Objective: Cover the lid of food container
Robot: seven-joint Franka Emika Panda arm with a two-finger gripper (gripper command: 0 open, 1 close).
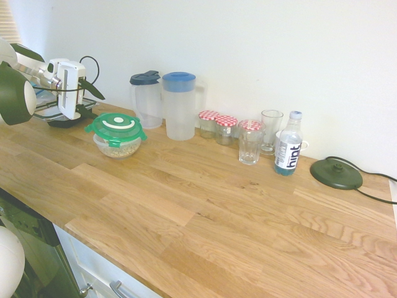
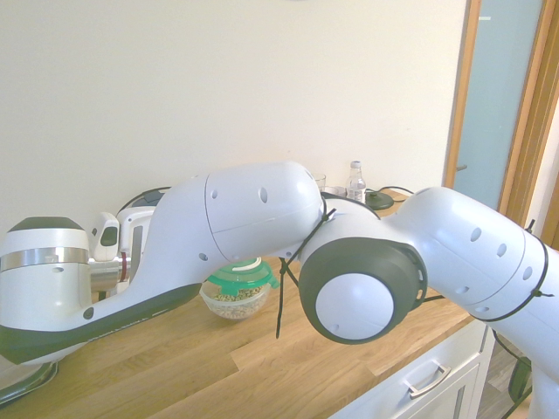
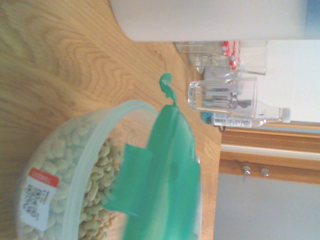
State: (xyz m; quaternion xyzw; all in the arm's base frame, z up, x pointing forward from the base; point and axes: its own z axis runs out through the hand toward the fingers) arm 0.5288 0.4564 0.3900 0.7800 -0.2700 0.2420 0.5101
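The white arm reaches low and level over the counter, wrist turned sideways. Its gripper [image 1: 87, 85] points horizontally, dark fingers [image 1: 93, 89] spread apart, nothing between them.

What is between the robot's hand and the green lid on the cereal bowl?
Nothing visible. The gripper hangs just beside the green lid, which already lies on the food container, with a dish and plastic jugs near them.

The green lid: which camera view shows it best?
The first exterior view: the whole lid shows from above, resting on the food container, white ring and tabs visible. The second exterior view shows only part, under the arm. The wrist view shows it close and edge-on, blurred.
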